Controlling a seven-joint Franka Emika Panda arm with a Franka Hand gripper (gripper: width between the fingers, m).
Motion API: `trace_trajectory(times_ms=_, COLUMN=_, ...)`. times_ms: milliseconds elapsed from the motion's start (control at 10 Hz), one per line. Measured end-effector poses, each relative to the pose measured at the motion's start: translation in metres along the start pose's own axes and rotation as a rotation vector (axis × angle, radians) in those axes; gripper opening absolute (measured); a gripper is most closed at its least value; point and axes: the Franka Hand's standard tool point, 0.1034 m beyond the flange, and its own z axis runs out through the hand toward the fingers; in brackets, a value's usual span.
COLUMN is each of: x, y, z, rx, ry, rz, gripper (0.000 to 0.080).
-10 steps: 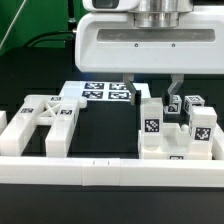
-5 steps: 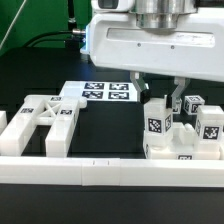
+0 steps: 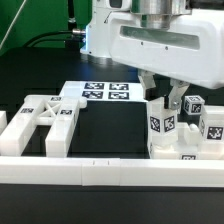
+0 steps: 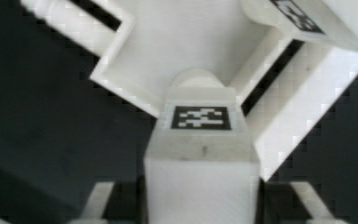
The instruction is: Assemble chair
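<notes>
My gripper (image 3: 163, 103) is shut on a short white chair post (image 3: 160, 135) with a square tag on its side. It holds the post nearly upright at the exterior view's right, among other white tagged chair parts (image 3: 208, 128). In the wrist view the post (image 4: 201, 150) fills the space between my gripper's (image 4: 201, 205) fingers, with its tag facing the camera. The cross-braced frame (image 3: 45, 115) lies at the exterior view's left. A white slab (image 4: 158, 50) lies beyond the post in the wrist view.
The marker board (image 3: 105, 92) lies flat at the back middle. A long white border rail (image 3: 100, 168) runs along the front. A second tagged post (image 3: 192, 103) stands just right of the held one. Black table shows between frame and post.
My gripper and the post have shifted toward the exterior view's right, and the hand has turned. The frame has not moved, but the second post and the white base have shifted right too.
</notes>
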Motion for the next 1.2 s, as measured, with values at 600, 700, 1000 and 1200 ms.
trace_trajectory(times_ms=600, x=-0.0071, y=-0.0071, z=0.0013, rx=0.01, ry=-0.007, rz=0.408, gripper=0.0281)
trace_trajectory(times_ms=700, x=-0.0073, y=-0.0072, z=0.0013, rx=0.01, ry=-0.007, rz=0.384, gripper=0.0281)
trace_trajectory(times_ms=1000, x=-0.0094, y=-0.0091, z=0.0008, rx=0.011, ry=-0.005, rz=0.231, gripper=0.0485)
trace_trajectory(times_ms=1200, x=-0.0087, y=-0.0086, z=0.0011, rx=0.011, ry=-0.004, rz=0.111, gripper=0.0638)
